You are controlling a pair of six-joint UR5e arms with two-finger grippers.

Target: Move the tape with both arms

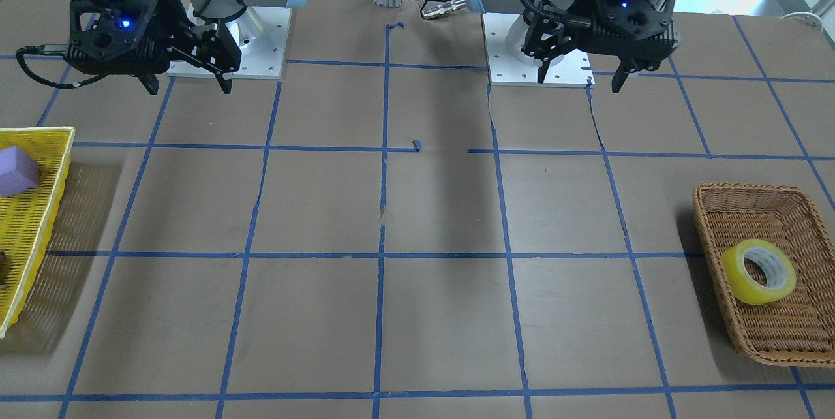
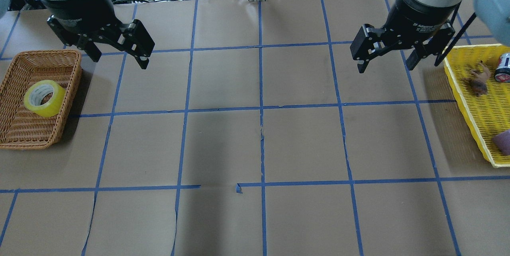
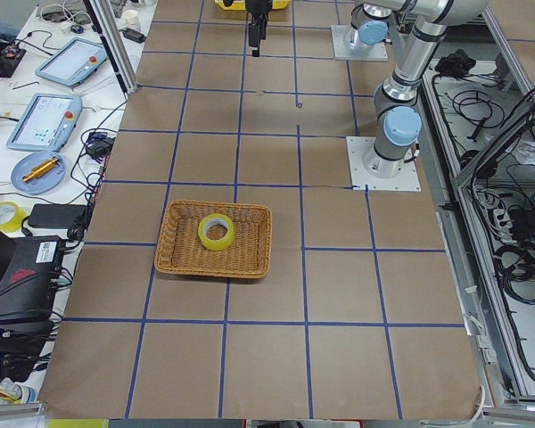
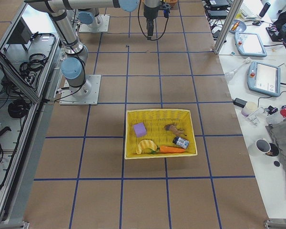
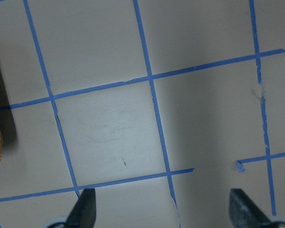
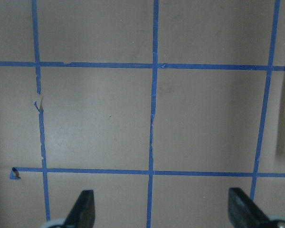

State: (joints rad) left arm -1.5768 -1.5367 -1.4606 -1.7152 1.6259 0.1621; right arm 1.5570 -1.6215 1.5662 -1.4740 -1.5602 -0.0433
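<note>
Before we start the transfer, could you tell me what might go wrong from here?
The tape lies flat in the basket near a wall, so the open left gripper may snag wicker or grip poorly. The handover to the right gripper would be mid-air; a slip could drop it.
</note>
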